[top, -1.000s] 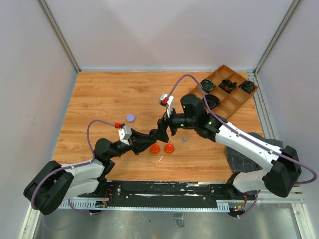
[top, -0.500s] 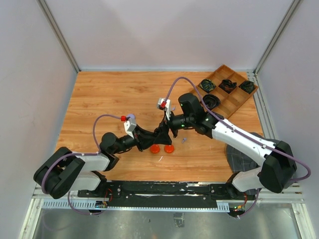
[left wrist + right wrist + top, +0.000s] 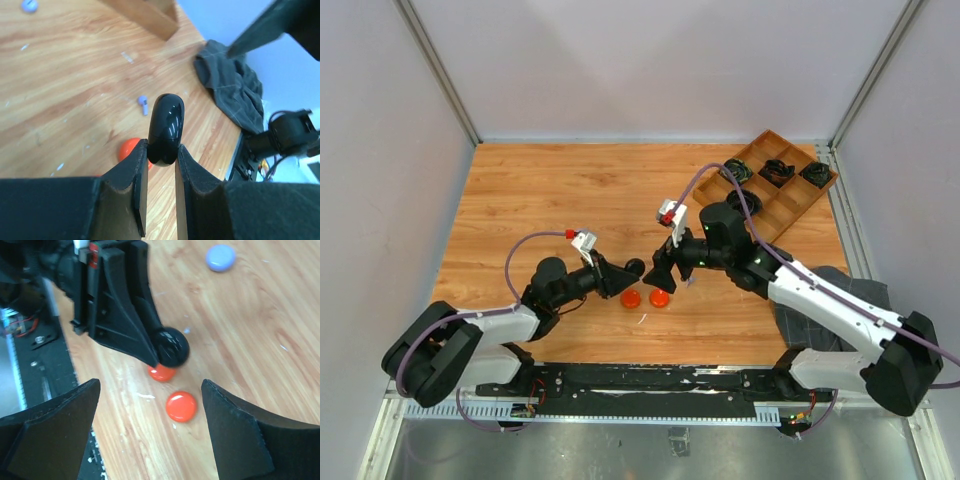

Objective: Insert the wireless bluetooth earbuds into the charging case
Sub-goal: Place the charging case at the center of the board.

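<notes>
**A:** What is different from a second ago?

**B:** The left gripper (image 3: 161, 148) has turned and come lower. Its jaws are still clamped edge-on across the black case (image 3: 166, 125), holding it up off the table (image 3: 520, 190). The other change is the right gripper (image 3: 150, 383). A second ago it was nose to nose with the left one, right at the case. Now it has drawn back to the right of the case, jaws wide apart with nothing between them

**A:** So the left arm has the case alone?

**B:** As far as the views show, yes. Only the left jaws touch it, and from the right wrist the case sits well ahead of the right jaws, clear of both

**A:** And the buds?

**B:** I can find two. The lilac buds lie on the table beyond the case, on the right arm's side and apart from it. Two orange discs (image 3: 181, 406) lie just below the case, on its near side. No bud is in the case or in either gripper

**A:** What does that mean for the job?

**B:** I'd say whatever the two arms were doing together at the case is over, and the right arm is now free to fetch a bud. The case looks closed from here, though I can't make out a seam. If it is closed, it has to be opened before anything goes in. It's also glossy and pinched on a narrow edge, so a push from the right could swivel it
</notes>
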`<action>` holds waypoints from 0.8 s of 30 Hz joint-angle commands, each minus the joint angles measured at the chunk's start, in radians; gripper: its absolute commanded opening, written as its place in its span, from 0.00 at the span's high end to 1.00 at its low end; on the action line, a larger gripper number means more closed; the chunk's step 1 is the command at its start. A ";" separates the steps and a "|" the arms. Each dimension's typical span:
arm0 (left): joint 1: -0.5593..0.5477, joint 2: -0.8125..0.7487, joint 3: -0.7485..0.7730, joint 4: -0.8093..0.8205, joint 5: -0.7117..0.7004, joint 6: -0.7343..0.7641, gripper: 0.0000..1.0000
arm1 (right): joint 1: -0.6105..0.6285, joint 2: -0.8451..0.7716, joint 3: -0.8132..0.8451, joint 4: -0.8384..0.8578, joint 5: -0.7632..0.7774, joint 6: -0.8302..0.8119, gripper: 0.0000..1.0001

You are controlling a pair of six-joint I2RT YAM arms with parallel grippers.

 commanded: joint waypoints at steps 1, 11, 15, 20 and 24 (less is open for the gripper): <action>0.004 -0.060 0.059 -0.325 -0.204 -0.110 1.00 | -0.024 -0.092 -0.110 0.093 0.289 0.075 0.17; 0.044 -0.133 0.111 -0.745 -0.329 -0.208 0.99 | -0.023 -0.242 -0.367 0.262 0.664 0.121 0.19; 0.060 -0.142 0.109 -0.798 -0.324 -0.221 0.92 | -0.024 -0.266 -0.398 0.264 0.818 0.103 0.19; 0.062 -0.099 0.129 -0.827 -0.288 -0.220 0.87 | -0.024 -0.296 -0.433 0.304 0.850 0.106 0.19; 0.062 -0.070 0.127 -0.810 -0.263 -0.232 0.81 | -0.023 -0.298 -0.442 0.321 0.861 0.107 0.19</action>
